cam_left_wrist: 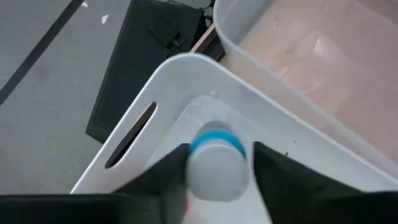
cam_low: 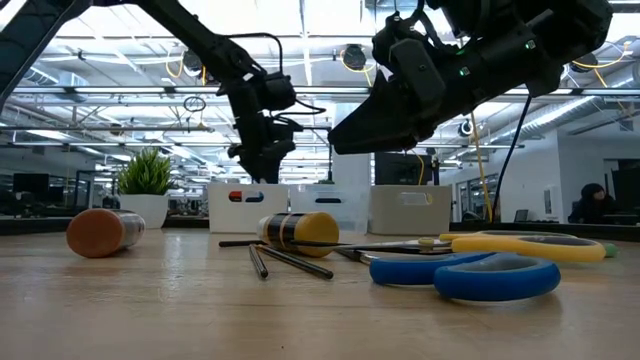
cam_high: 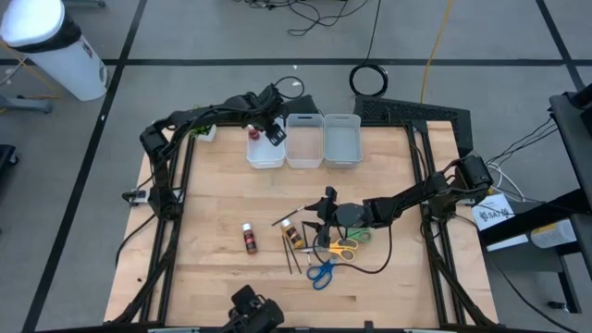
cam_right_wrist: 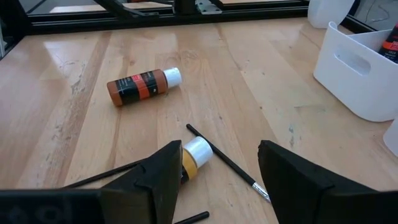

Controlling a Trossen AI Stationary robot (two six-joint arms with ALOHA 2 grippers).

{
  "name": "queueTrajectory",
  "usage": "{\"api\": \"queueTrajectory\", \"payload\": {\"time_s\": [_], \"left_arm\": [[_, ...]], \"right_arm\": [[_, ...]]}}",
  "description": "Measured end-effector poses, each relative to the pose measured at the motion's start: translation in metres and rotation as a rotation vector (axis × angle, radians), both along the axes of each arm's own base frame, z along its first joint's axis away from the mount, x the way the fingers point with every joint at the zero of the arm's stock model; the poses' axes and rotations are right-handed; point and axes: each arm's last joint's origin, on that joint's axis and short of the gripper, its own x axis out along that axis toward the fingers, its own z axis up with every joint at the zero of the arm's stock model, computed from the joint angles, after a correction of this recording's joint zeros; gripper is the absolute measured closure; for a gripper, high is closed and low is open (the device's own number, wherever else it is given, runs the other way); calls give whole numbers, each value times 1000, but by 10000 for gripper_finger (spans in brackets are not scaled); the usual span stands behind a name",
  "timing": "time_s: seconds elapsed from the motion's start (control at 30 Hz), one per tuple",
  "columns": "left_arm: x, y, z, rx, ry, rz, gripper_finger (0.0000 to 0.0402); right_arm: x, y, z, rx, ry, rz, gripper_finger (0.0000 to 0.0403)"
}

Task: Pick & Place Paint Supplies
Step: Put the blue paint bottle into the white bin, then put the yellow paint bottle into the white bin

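Blue-capped paint bottle (cam_left_wrist: pixel 214 167) sits between the left hand's opening fingers, hanging over the leftmost of three white bins (cam_high: pixel 265 154) at the tabletop's (cam_high: pixel 213 268) far edge, ready to drop straight down. The right hand (cam_right_wrist: pixel 217 180), fingers spread and empty, hovers mid-tabletop just above a yellow bottle (cam_right_wrist: pixel 193 157) whose long axis runs across the gap. Loose supplies: two bottles, the other brown (cam_high: pixel 249 238); roughly three brushes (cam_high: pixel 293 248); three scissors (cam_high: pixel 335 250).
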Motion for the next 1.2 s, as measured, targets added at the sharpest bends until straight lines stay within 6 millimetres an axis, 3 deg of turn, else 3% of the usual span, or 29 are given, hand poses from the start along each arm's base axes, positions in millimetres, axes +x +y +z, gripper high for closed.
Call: {"api": "queueTrajectory", "payload": {"time_s": [0.23, 0.43, 0.6, 0.77, 0.97, 1.1, 1.2], "left_arm": [[-2, -6, 10, 0, -18, 17, 79], [-11, -30, 52, 37, -82, -14, 34], [-23, -72, 104, 62, -225, -57, 16], [-38, -138, 133, 126, -427, -209, 12], [-63, -206, 121, 199, -709, -378, 11], [-80, -234, 98, 199, -892, -450, 11], [-90, -248, 79, 195, -983, -495, 11]], "right_arm": [[0, 0, 0, 2, 0, 0, 206], [0, 0, 0, 30, -5, -11, 206], [0, 3, 0, 107, -10, 1, 206], [-5, 23, 0, 170, 2, 108, 206], [-5, 59, 13, 145, -1, 88, 206], [2, 73, 18, 83, 57, 39, 206], [12, 81, 10, 53, 104, 24, 206]]}}
